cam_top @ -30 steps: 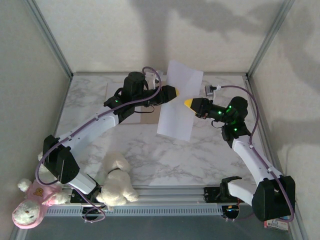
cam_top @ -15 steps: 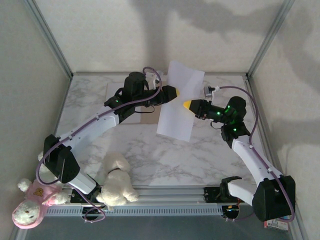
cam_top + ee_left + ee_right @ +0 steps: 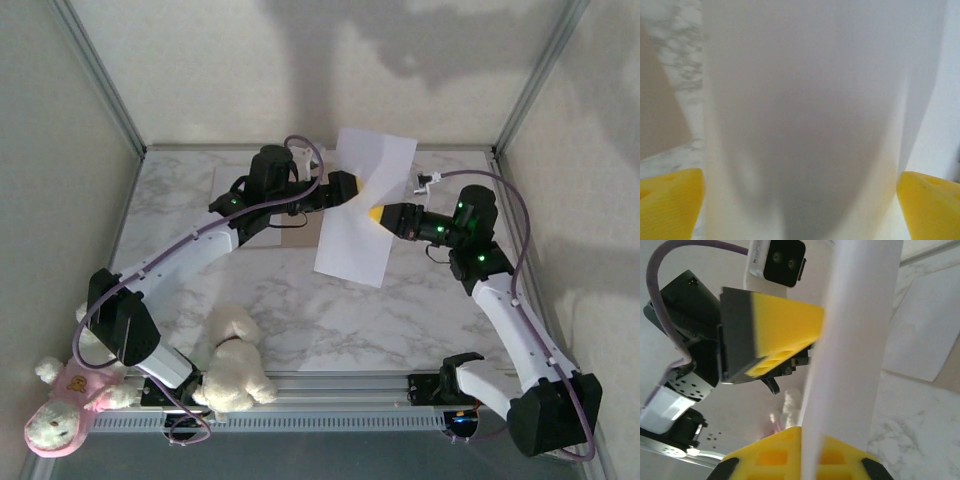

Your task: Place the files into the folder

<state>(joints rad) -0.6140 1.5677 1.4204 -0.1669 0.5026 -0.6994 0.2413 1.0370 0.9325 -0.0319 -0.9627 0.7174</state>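
Note:
A white paper sheet (image 3: 362,205) hangs in the air above the back middle of the table, standing nearly upright. My right gripper (image 3: 377,214) is shut on its right edge; in the right wrist view the sheet (image 3: 855,340) runs pinched between the yellow fingers (image 3: 765,455). My left gripper (image 3: 347,186) is open at the sheet's left side. Its fingers (image 3: 670,200) stand wide apart with the sheet (image 3: 810,100) across the gap. The tan folder (image 3: 292,238) lies flat under the left arm. Another white sheet (image 3: 927,335) lies on it.
A white plush dog (image 3: 236,360) and a pink-and-white plush (image 3: 62,405) lie at the front left beside the left arm's base. Metal frame posts and plain walls close in the table on the left, back and right.
The right arm has swung outward to the right and its wrist has turned. The held sheet has tilted, its top right corner moving right. The left arm has stayed put.

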